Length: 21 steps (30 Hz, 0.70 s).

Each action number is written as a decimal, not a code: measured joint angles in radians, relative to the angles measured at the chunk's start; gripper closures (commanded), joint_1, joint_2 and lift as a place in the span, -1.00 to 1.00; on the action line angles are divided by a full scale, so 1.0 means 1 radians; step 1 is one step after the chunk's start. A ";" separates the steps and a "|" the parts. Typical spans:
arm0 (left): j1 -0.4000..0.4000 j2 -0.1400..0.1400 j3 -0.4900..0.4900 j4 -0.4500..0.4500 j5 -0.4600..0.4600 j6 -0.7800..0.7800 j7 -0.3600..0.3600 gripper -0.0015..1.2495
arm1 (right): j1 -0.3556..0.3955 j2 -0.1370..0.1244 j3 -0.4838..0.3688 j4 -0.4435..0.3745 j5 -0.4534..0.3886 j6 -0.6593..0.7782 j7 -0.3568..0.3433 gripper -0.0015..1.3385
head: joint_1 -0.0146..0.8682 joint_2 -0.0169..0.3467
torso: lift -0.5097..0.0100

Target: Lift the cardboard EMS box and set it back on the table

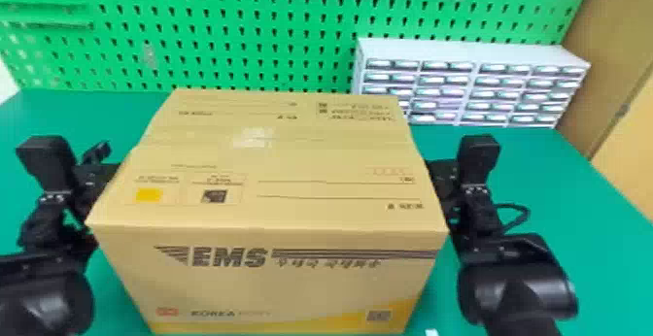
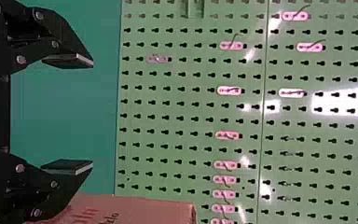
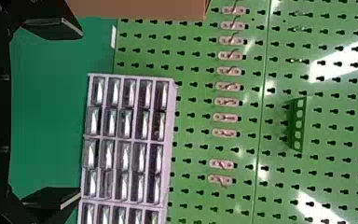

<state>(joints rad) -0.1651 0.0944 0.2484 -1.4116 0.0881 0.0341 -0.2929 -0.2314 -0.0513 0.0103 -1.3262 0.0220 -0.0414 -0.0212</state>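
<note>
Cardboard EMS box (image 1: 272, 179) is between the left gripper (image 1: 99, 172) and right gripper (image 1: 442, 175), both spread wide, grasping nothing.

Workshop with green pegboard (image 1: 233, 34)

The cardboard EMS box (image 1: 267, 179) is blocking passage beside the inner jaws of both the left gripper (image 1: 94, 177) and the right gripper (image 1: 443, 177); whether it is touching them cannot be told. Open gaps are running between each pair of parted jaws, and room is stretching over the green table (image 1: 544, 165) past the outer jaws. Ahead of the left jaws, the pegboard (image 2: 191, 112) is barring the way; ahead of the right jaws, the drawer cabinet (image 3: 130, 137) is standing before it.
</note>
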 measured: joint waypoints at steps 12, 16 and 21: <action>0.003 0.001 0.126 -0.016 -0.026 0.000 -0.038 -0.22 | 0.018 -0.052 -0.090 -0.036 0.009 -0.003 0.003 -0.83 | 0.57 -0.99 | 0.60; 0.005 0.001 0.145 -0.022 -0.028 0.000 -0.043 -0.22 | 0.027 -0.054 -0.140 -0.050 0.022 -0.013 0.043 -0.84 | 0.57 -0.99 | 0.60; 0.006 0.001 0.149 -0.026 -0.029 0.000 -0.043 -0.22 | 0.034 -0.051 -0.167 -0.067 0.027 -0.016 0.053 -0.89 | 0.57 -0.99 | 0.60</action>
<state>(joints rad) -0.1595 0.0955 0.3971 -1.4371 0.0588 0.0337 -0.3361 -0.1977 -0.1024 -0.1563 -1.3930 0.0494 -0.0579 0.0315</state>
